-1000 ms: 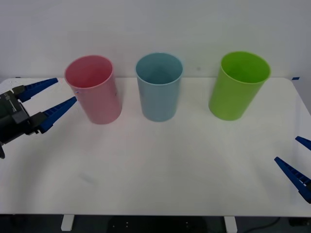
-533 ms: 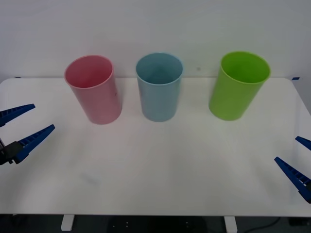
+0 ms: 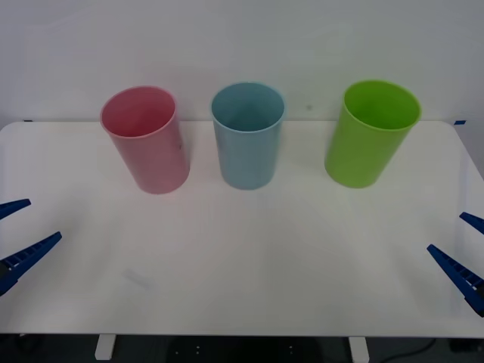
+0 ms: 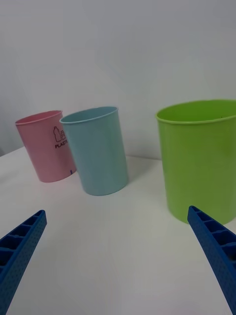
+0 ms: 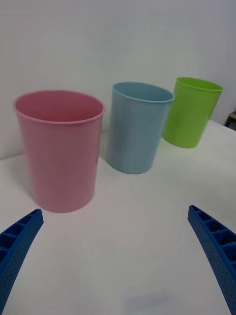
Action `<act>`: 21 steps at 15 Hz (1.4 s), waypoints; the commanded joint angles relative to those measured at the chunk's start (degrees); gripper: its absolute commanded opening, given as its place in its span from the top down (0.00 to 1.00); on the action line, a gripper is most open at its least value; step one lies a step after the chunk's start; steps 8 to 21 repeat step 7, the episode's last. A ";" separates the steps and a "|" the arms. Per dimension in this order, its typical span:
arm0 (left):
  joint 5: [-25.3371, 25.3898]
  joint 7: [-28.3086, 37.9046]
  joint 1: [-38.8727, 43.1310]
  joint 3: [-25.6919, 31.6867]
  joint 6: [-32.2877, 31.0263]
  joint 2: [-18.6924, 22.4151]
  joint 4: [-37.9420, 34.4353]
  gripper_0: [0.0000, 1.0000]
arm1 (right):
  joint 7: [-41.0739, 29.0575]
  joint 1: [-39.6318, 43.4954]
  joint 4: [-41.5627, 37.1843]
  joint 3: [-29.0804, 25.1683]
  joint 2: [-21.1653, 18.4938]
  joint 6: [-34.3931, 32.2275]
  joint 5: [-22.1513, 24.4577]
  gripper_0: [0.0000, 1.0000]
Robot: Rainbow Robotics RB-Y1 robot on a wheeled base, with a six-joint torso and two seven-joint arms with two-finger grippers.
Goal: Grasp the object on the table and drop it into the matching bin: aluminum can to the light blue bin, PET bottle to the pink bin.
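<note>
The pink bin bears a bottle icon and "PLAST…".

there's a lime-green bin sitting upright toward the upper right of the front view, open at the top, with a plain white wall running across behind it.

From up high we look down at the counter; both wrist cameras sit low, facing the same bins.
</note>
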 commanded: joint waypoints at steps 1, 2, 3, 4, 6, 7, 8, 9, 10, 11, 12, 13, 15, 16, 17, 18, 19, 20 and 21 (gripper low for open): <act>0.09 -0.11 1.93 -0.03 0.58 0.01 -0.03 0.00 | 0.00 0.00 0.00 0.00 0.00 0.00 0.00 0.00; 0.09 -0.11 2.46 -0.03 1.02 0.01 -0.03 0.00 | 0.00 0.00 0.00 0.00 0.00 0.00 0.00 0.00; 0.00 -0.11 2.72 -0.11 1.38 0.01 0.06 0.00 | 0.00 0.00 0.00 0.00 0.00 0.00 0.00 0.00; 0.00 -0.11 2.72 -0.11 1.38 0.01 0.06 0.00 | 0.00 0.00 0.00 0.00 0.00 0.00 0.00 0.00; 0.00 -0.11 2.72 -0.11 1.38 0.01 0.06 0.00 | 0.00 0.00 0.00 0.00 0.00 0.00 0.00 0.00; 0.00 -0.11 2.72 -0.11 1.38 0.01 0.06 0.00 | 0.00 0.00 0.00 0.00 0.00 0.00 0.00 0.00; 0.00 -0.11 2.72 -0.11 1.38 0.01 0.06 0.00 | 0.00 0.00 0.00 0.00 0.00 0.00 0.00 0.00; 0.00 -0.11 2.72 -0.11 1.38 0.01 0.06 0.00 | 0.00 0.00 0.00 0.00 0.00 0.00 0.00 0.00; 0.00 -0.11 2.72 -0.11 1.38 0.01 0.06 0.00 | 0.00 0.00 0.00 0.00 0.00 0.00 0.00 0.00; 0.00 -0.11 2.72 -0.11 1.38 0.01 0.06 0.00 | 0.00 0.00 0.00 0.00 0.00 0.00 0.00 0.00; 0.00 -0.11 2.72 -0.11 1.38 0.01 0.06 0.00 | 0.00 0.00 0.00 0.00 0.00 0.00 0.00 0.00; 0.00 -0.11 2.72 -0.11 1.38 0.01 0.06 0.00 | 0.00 0.00 0.00 0.00 0.00 0.00 0.00 0.00; 0.00 -0.11 2.72 -0.11 1.38 0.01 0.06 0.00 | 0.00 0.00 0.00 0.00 0.00 0.00 0.00 0.00; 0.00 -0.11 2.72 -0.11 1.38 0.01 0.06 0.00 | 0.00 0.00 0.00 0.00 0.00 0.00 0.00 0.00; 0.00 -0.11 2.72 -0.11 1.38 0.01 0.06 0.00 | 0.00 0.00 0.00 0.00 0.00 0.00 0.00 0.00; 0.00 -0.11 2.72 -0.11 1.38 0.01 0.06 0.00 | 0.00 0.00 0.00 0.00 0.00 0.00 0.00 0.00; 0.00 -0.11 2.72 -0.11 1.38 0.01 0.06 0.00 | 0.00 0.00 0.00 0.00 0.00 0.00 0.00 0.00; 0.00 -0.11 2.72 -0.11 1.38 0.01 0.06 0.00 | 0.00 0.00 0.00 0.00 0.00 0.00 0.00 0.00; 0.00 -0.11 2.72 -0.11 1.38 0.01 0.06 0.00 | 0.00 0.00 0.00 0.00 0.00 0.00 0.00 0.00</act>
